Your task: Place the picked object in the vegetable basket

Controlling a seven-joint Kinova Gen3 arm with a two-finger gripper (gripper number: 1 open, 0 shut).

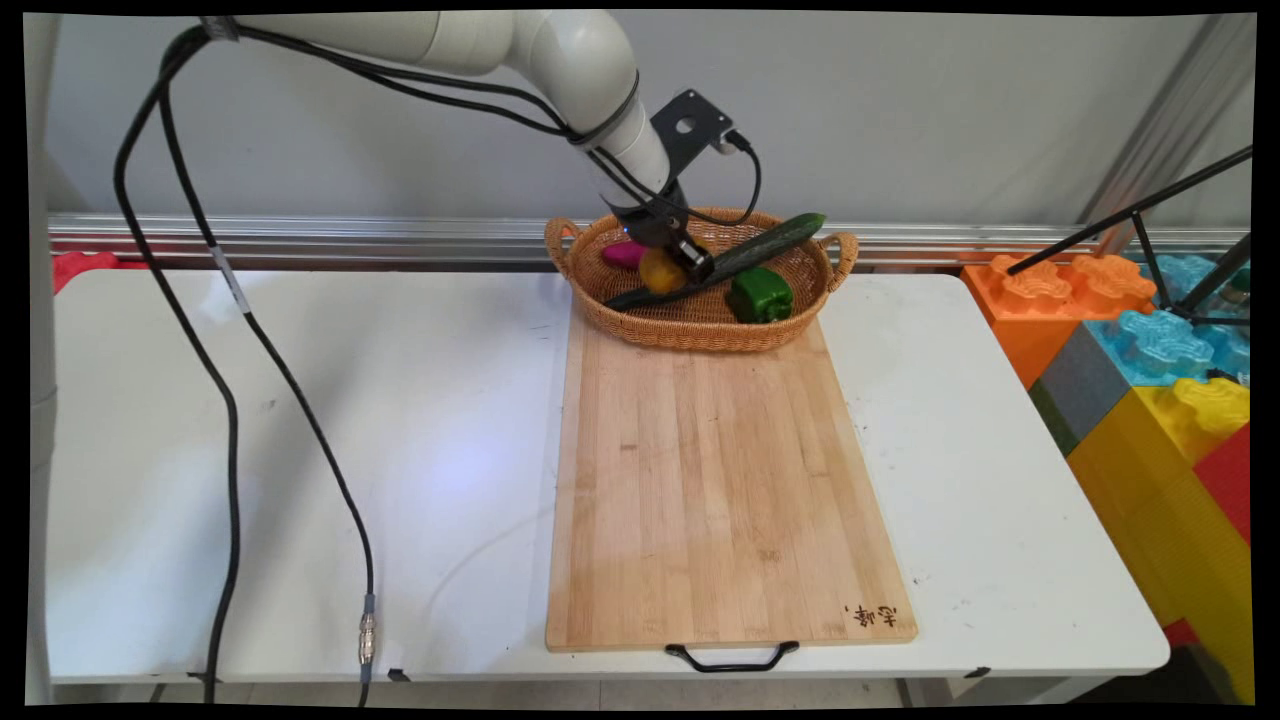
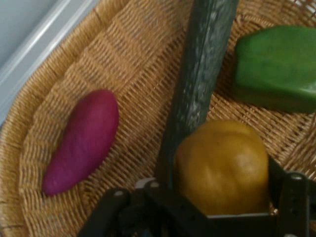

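Closed beside a round yellow fruit (image 2: 222,165), the end effector (image 2: 217,210) hides the cucumber's (image 2: 197,84) lower end.

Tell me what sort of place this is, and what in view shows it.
Probably a robotics lab set up as a mock kitchen. A wicker basket of toy-like vegetables sits at the head of a wooden cutting board on a white table, with big plastic building blocks and an aluminium rail alongside.

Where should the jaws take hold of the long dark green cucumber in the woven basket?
Probably at the raised end of the long dark green cucumber, which rests on the rim of the woven wicker basket. Come from above, jaws across its width. Its lower end lies beside the round yellow fruit at the gripper.
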